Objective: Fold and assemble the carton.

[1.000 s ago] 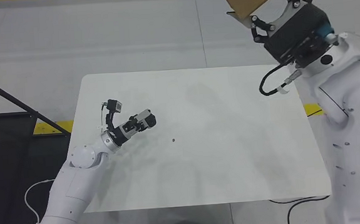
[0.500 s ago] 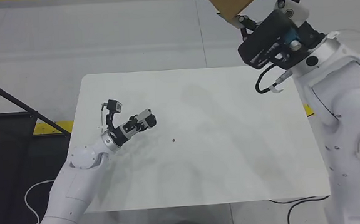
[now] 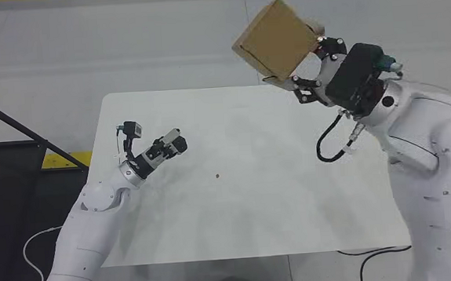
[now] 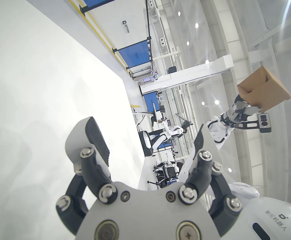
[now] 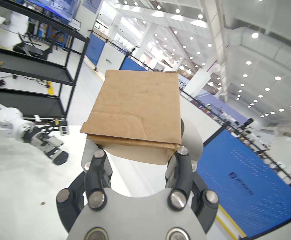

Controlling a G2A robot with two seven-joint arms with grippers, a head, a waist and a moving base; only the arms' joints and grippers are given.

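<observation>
The white table (image 3: pixel 276 184) is my work surface, and I judge the step in hand is bringing the carton (image 3: pixel 276 38) down onto it so both hands can start folding. The carton hangs in the air over the table's far edge, on my right side, tilted, touching nothing but me. From my right wrist it looks close to flat, with layered flaps at the near end; from my left wrist it seems to have some depth, so I cannot say how far it is opened. My right gripper (image 5: pixel 139 150) is clamped on that near flap end, one finger on each side, so most of the cardboard sticks out past the grip and will likely flex or swing. I should therefore lower it slowly and level it, then land it broad panel first on the open middle of the table, not corner first, which could crease it. My left gripper (image 4: pixel 147 138) is empty with its jaws spread, well above the table's left part and well apart from the carton. I would have it meet the carton's free edge once that rests on the table. A small dark speck (image 3: pixel 217 175) lies near the middle, and I would set down beside it.
</observation>
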